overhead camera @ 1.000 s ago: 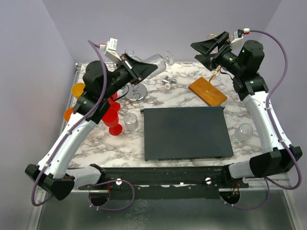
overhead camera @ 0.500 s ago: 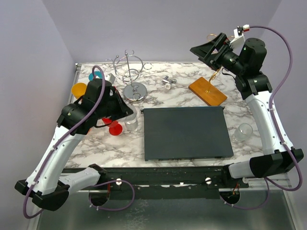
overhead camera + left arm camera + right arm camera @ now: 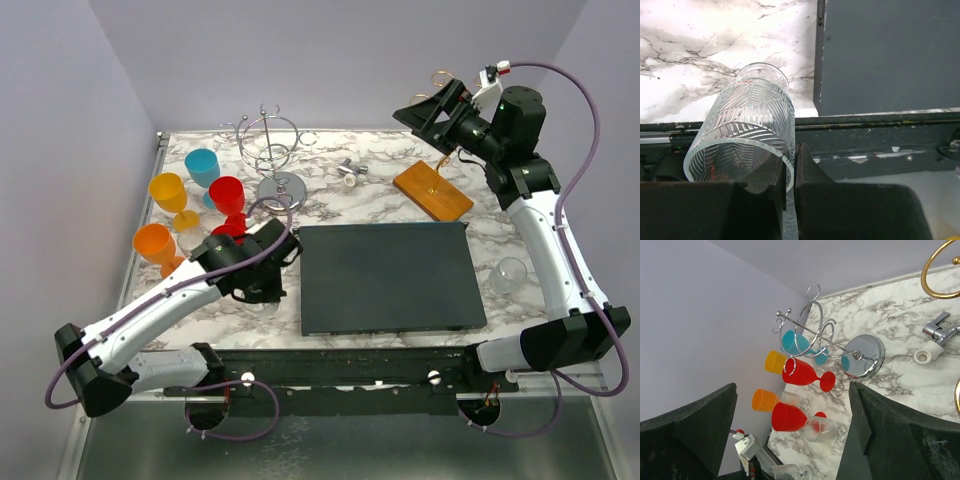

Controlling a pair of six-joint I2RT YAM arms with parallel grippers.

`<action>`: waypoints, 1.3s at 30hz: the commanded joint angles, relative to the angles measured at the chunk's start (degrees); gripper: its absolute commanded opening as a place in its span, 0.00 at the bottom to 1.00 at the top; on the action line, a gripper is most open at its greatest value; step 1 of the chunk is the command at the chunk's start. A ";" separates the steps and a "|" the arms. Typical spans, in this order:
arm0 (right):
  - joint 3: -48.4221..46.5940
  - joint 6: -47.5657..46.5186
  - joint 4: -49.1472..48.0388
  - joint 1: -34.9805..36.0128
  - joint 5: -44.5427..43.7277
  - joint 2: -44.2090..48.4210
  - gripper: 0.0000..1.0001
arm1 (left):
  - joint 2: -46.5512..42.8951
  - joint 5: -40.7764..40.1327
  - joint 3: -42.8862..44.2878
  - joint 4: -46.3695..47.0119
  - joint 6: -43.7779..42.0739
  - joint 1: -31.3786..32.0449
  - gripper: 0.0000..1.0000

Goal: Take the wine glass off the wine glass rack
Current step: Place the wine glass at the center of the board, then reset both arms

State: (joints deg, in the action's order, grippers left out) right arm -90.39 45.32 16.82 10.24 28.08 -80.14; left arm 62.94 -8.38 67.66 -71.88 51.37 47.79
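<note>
— Where is the rack (image 3: 432, 190)?
— We see its chrome rings at the back left, behind the dark mat (image 3: 385, 275). The right gripper (image 3: 432, 103) hangs wide open by some gold hooks.
— And the left gripper (image 3: 790, 155)?
— Clenched on the rim of a tilted clear glass (image 3: 747, 130).

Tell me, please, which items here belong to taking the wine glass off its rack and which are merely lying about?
Job: wine glass rack, chrome stand with rings.

Lying about: wooden base with gold hooks; coloured goblets; dark mat; metal fitting; clear glass near the right arm; right end effector, open near the hooks.

Role unclear: ribbed glass pinched in the left end effector.
</note>
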 commanded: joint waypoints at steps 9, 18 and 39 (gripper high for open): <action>2.13 -2.47 0.15 0.31 -0.19 0.64 1.00 | 8.93 -4.65 -10.04 13.25 3.86 4.77 0.00; 3.27 -2.36 -0.06 0.26 -0.04 1.41 1.00 | 10.80 -3.39 -12.54 16.51 2.49 4.78 0.15; 1.11 -3.74 2.68 0.31 -2.69 1.03 1.00 | 7.74 -10.62 21.14 4.38 -7.49 4.77 0.99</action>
State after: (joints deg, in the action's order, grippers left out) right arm -87.99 43.40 17.26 10.24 27.73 -80.12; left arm 70.85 -13.43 77.03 -67.29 48.47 52.27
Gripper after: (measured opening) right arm 0.998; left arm 0.986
